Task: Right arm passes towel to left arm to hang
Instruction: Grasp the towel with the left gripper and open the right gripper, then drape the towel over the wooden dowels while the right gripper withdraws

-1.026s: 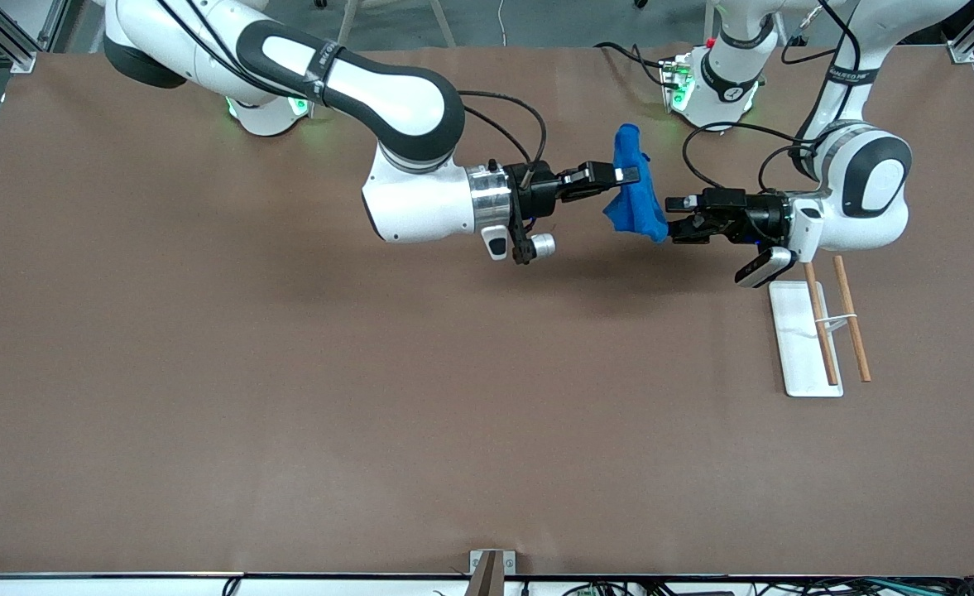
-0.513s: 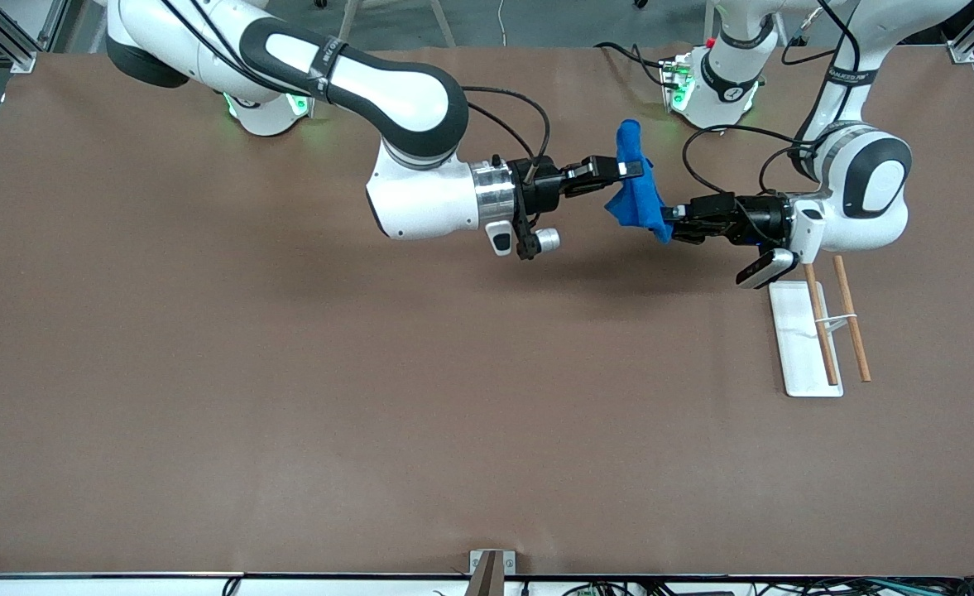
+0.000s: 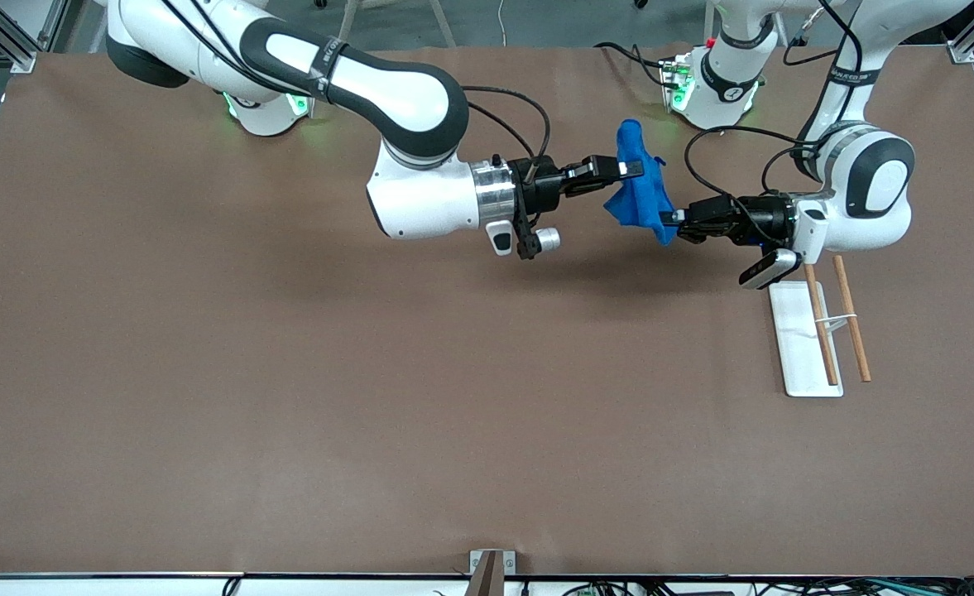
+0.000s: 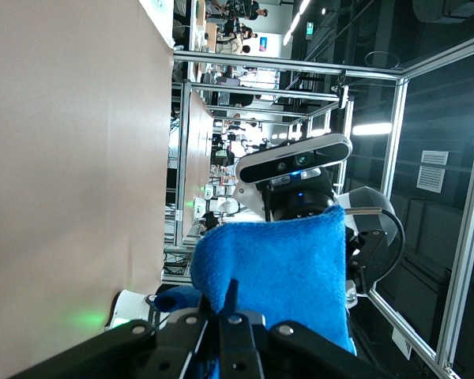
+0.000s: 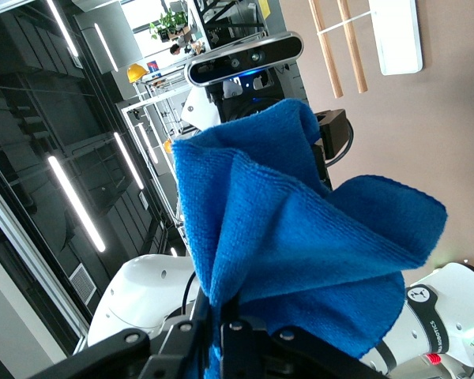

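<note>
— Who's got the towel (image 3: 637, 189)?
— Both. Right gripper (image 3: 631, 170) pinches its upper part, left gripper (image 3: 667, 219) its lower corner, above the worktop (image 3: 288, 372), rack (image 3: 803, 339) nearest the left arm.

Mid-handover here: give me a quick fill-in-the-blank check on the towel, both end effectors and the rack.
1. The towel is pinched by ____ end effectors at once.
2. The towel's colour is ____.
3. The right end effector and left end effector hold it up above the ____ table.
4. The white rack base lies toward the ____ arm's end of the table.

Missing words: both; blue; brown; left
</note>
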Controlling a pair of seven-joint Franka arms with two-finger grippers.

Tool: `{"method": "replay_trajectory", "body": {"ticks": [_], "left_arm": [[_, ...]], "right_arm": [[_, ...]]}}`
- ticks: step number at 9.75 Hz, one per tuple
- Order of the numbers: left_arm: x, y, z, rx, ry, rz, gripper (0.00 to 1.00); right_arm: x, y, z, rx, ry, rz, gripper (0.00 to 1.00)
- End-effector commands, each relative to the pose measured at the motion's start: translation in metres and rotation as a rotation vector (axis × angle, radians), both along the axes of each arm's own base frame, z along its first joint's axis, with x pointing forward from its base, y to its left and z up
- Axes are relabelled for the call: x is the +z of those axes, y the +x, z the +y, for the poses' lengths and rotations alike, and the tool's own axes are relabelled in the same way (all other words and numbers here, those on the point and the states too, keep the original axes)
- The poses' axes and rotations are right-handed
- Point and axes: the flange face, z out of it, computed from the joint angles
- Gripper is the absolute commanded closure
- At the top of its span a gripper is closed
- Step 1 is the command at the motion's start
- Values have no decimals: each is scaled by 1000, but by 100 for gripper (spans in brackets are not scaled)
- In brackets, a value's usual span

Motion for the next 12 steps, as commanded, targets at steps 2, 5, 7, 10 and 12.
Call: {"method": "replay_trajectory", "body": {"ticks": [2, 5, 7, 10, 12], "left_arm": [[0, 10, 25, -52, 109, 9, 100], [31, 37, 72, -90, 270, -29, 100], [40, 61, 126, -111, 448, -38, 100], [48, 81, 189, -112, 705, -39, 100], [43, 86, 226, -108, 894, -54, 100]], "right_arm": [[13, 13, -18, -39, -4, -36, 0], [17, 44, -73, -67, -195, -187, 0], [23, 70, -124, 32, -423, -295, 0], [54, 92, -211, 124, -920, -496, 0], [64, 119, -292, 52, -1144, -544, 0]]}}
